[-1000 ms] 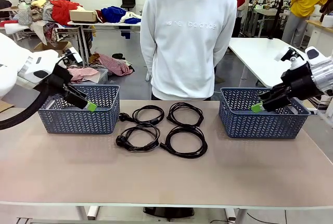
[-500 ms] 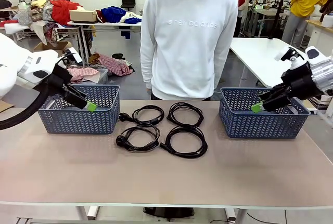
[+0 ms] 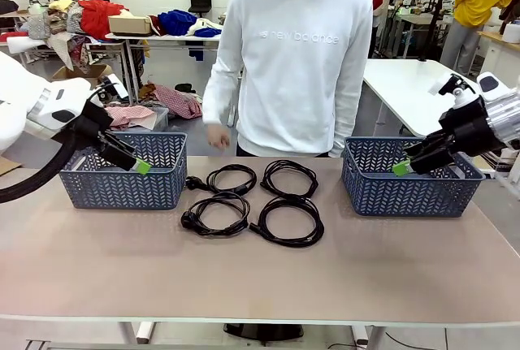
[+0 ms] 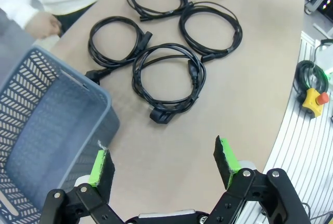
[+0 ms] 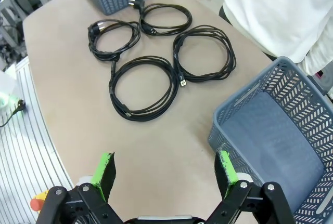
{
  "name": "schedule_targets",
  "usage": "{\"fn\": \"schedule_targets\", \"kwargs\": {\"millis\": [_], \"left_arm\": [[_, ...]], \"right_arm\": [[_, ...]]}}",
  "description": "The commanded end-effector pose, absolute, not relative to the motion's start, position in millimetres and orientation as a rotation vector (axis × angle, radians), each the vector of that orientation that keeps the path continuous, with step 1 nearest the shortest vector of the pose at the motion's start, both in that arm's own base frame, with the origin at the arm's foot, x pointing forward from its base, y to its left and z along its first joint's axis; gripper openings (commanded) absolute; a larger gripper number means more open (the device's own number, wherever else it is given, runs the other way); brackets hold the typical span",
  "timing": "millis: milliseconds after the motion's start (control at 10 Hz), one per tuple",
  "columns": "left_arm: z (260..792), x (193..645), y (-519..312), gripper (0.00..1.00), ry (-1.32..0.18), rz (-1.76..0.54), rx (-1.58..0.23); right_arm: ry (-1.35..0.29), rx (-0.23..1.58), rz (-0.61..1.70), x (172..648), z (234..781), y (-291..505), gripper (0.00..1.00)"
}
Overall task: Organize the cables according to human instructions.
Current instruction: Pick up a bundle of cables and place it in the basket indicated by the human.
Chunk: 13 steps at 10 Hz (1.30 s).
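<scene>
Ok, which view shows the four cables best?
The right wrist view: it looks down on the cables, all four loops laid open. The left wrist view is nearly as good. The front view sees them low and flattened between the baskets.

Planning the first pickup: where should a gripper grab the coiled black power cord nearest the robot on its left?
I'd take the near arc of the thin black coiled power cord, coming straight down from above. It lies flat, strands bunch there, and that arc is clear of the neighbouring coil.
</scene>
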<state>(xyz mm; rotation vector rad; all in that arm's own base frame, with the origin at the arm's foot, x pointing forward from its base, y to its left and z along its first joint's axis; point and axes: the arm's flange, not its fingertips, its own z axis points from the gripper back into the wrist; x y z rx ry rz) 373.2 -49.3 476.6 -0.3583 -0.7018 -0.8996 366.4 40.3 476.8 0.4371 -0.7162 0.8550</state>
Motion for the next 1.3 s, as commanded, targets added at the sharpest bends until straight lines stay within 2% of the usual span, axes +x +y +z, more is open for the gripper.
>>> {"fn": "schedule_targets", "kwargs": {"millis": [0, 1200], "left_arm": [[474.2, 376.0, -49.0, 1.00, -0.710, -0.908, -0.377], [474.2, 376.0, -49.0, 1.00, -0.710, -0.908, -0.377]], "right_arm": [[-0.734, 0.449, 0.878, 371.3, 474.6, 37.9, 1.00], [-0.734, 0.449, 0.878, 371.3, 474.6, 37.9, 1.00]]}}
